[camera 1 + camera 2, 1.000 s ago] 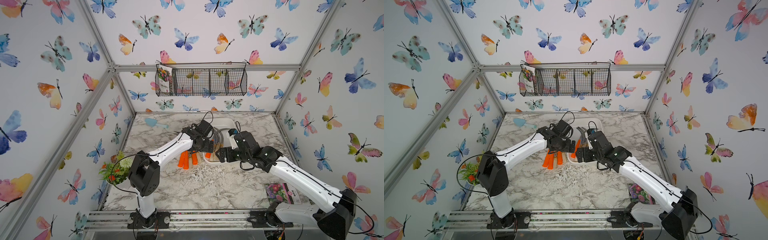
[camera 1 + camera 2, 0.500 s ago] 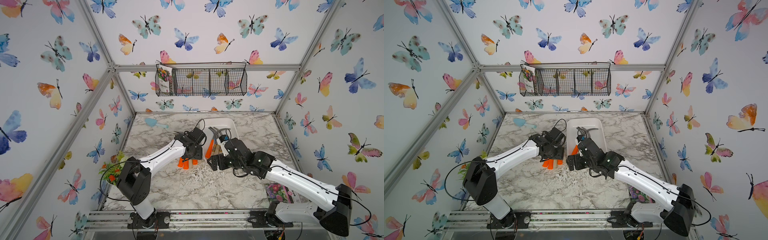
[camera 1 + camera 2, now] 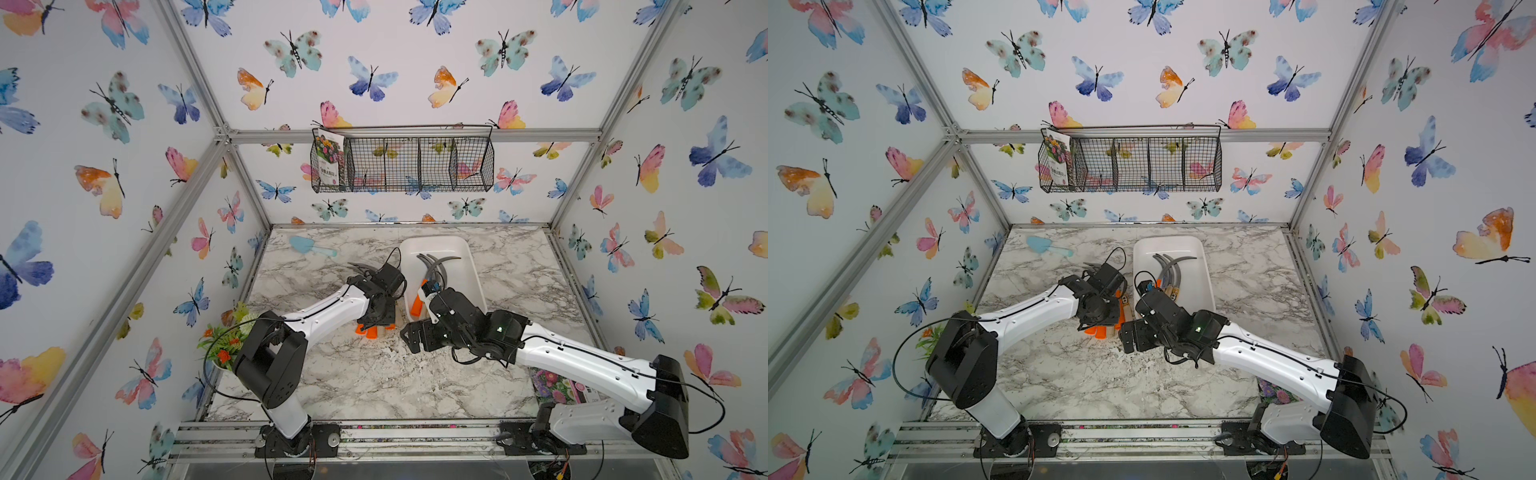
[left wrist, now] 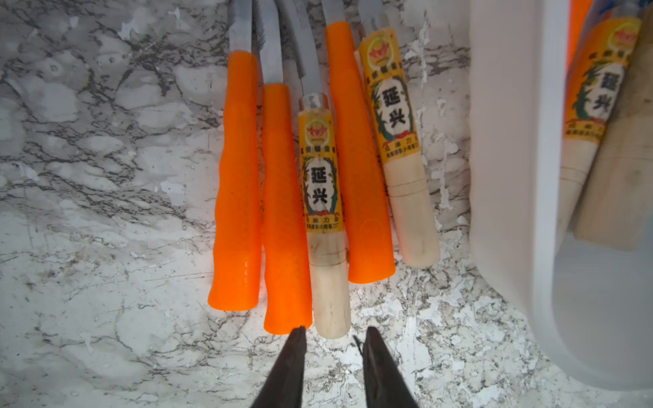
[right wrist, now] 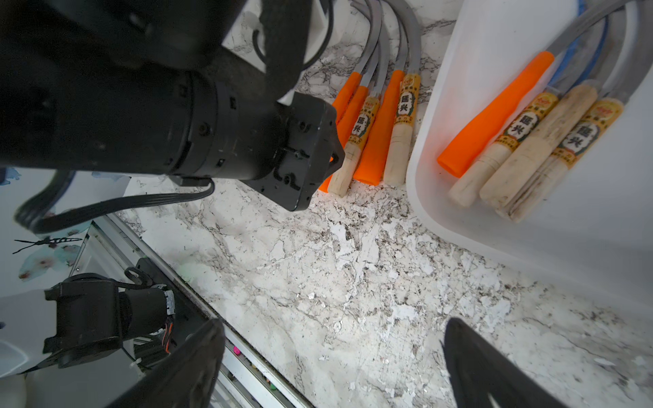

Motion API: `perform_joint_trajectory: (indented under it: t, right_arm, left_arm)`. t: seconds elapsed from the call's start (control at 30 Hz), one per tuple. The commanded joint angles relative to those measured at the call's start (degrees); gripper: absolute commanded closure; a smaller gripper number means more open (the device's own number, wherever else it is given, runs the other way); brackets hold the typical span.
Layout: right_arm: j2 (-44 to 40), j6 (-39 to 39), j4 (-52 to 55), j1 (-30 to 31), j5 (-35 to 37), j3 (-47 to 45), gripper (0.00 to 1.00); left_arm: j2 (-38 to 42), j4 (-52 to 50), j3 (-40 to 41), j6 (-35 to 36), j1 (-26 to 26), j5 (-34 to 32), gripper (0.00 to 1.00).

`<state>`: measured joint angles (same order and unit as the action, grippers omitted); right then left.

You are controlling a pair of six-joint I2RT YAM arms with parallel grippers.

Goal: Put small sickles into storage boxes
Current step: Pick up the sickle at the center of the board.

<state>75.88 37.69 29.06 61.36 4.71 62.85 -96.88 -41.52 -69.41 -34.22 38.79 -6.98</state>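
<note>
Risk: left hand (image 4: 332,335) is still above the butt of a wood-handled, grey-bladed small sickle (image 4: 319,183) on the marble bench (image 4: 106,212) beside the white plastic storage tray (image 4: 509,141), not yet clamped; too short a hold may pivot into neighbouring sickles (image 4: 282,197); right hand (image 5: 334,326) gapes empty.

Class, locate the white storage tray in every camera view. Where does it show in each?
Both top views: white storage tray, back centre of the table.
Left wrist: its outer wall, close up.
Right wrist: its near end and wall.
Shared landmark: orange-handled sickles lying alongside it.
</note>
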Motion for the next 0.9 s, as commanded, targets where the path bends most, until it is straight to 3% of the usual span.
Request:
perform_joint_trajectory:
  t: [0.0,0.87]
  right_arm:
    - [0.75,0.72,-0.75,0.51,1.10,-0.08,0.02]
    - [1.73,-1.39,0.57,0.52,3.55,0.49,0.02]
  left_arm:
    - [-2.73,1.09,-0.41,-0.07,-0.59,-0.31,0.83]
    - [-14.06,3.84,-5.12,3.63,-3.14,2.15,0.72]
